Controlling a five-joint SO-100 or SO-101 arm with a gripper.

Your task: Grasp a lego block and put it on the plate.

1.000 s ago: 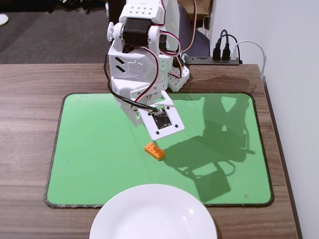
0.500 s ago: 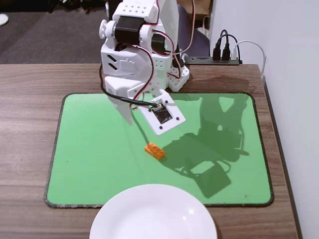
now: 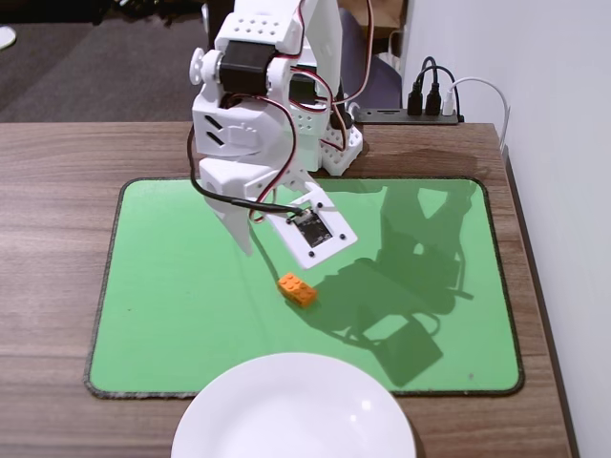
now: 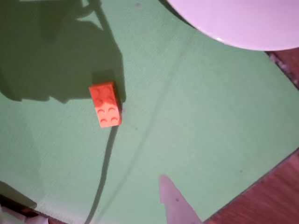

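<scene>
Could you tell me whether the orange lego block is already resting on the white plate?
No, the orange lego block lies on the green mat, clearly apart from the white plate at the near table edge.

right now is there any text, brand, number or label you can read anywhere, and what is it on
No readable text in either view.
Lego block: stud markings too small and blurred to read in both views.
Plate: plain white, no print.
Green mat: no markings.
Small circuit board on the arm's camera mount: any print too small to read.
Power strip with plugs at the back: no legible label.
</scene>
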